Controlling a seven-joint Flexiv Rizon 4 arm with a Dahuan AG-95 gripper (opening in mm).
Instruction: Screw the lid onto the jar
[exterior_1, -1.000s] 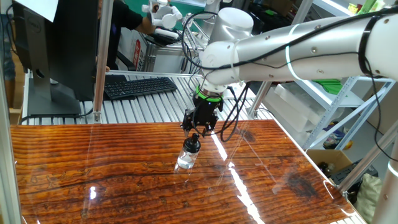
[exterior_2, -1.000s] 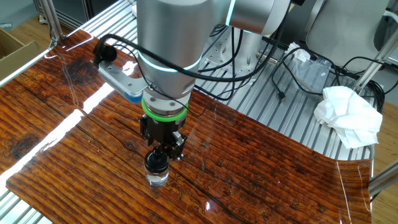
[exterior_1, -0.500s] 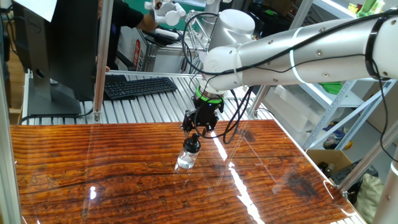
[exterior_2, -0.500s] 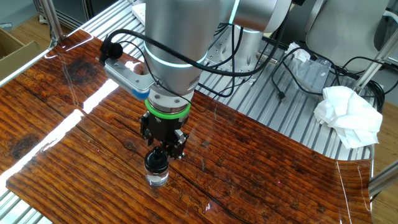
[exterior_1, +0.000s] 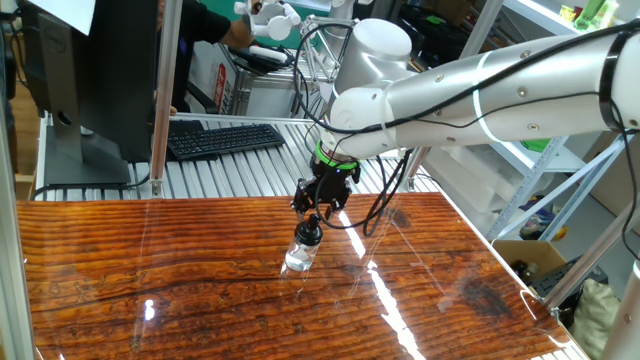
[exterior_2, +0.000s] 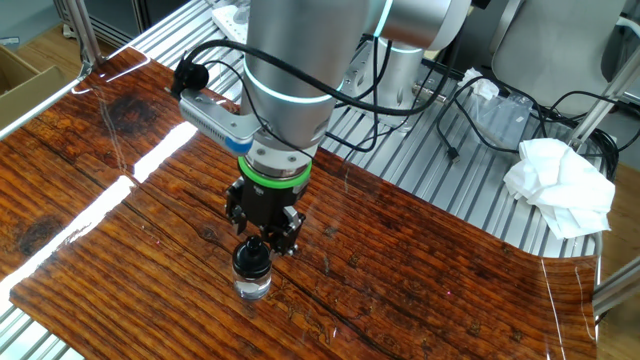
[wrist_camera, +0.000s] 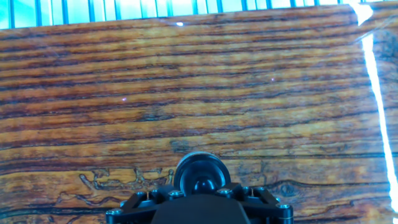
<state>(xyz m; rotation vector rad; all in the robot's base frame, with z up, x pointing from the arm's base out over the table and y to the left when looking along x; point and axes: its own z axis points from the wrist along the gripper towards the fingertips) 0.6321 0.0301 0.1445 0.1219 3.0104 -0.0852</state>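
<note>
Gripper (exterior_2: 262, 238) poised straight above the jar (exterior_2: 252, 286), fingers clasping its black lid (exterior_2: 251, 258).

Low and left of centre in both fixed views, the clear jar stands upright on the wooden table (exterior_2: 420, 250); the vertical approach probably keeps the wrist axis on the threads so the lid can turn.

The arm (exterior_1: 480, 90) is glossy silver-white with a green wrist ring (exterior_2: 274, 175), black cables and black fingers (exterior_2: 262, 224).
</note>
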